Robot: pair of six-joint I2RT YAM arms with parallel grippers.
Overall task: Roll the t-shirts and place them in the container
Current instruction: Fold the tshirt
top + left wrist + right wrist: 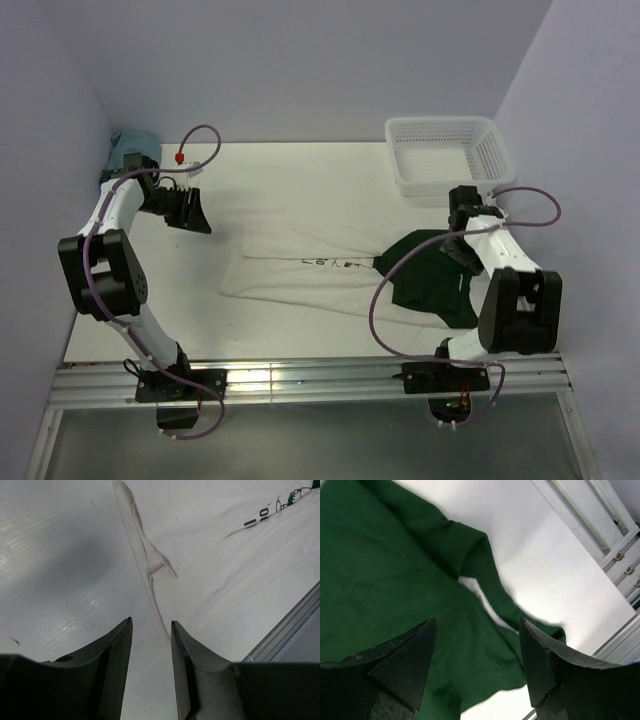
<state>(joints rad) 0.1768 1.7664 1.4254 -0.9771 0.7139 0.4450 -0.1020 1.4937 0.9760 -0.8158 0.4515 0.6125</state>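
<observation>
The t-shirt (290, 278) lies flat on the white counter (300, 190), folded lengthwise into a long strip in front of the two arms. Its cream-white body stretches toward the left, with soft creases and a small dark print (330, 263) near the middle. The dark green sleeves (430, 285) are bunched at the right end, one of them folded over on itself.

A white mesh basket (425, 187) stands at the far right corner, well apart from the shirt. A teal cloth (132, 140) sits in the far left corner behind the left arm. A metal rail (300, 380) runs along the near edge.

The left gripper (195, 215) hangs beyond the shirt's left end. In its wrist view its fingers (117, 650) stand partly apart over the shirt's edge, holding nothing. The right gripper (455, 248) hovers over the green sleeves, its fingers (405, 660) spread wide and gripping nothing.
</observation>
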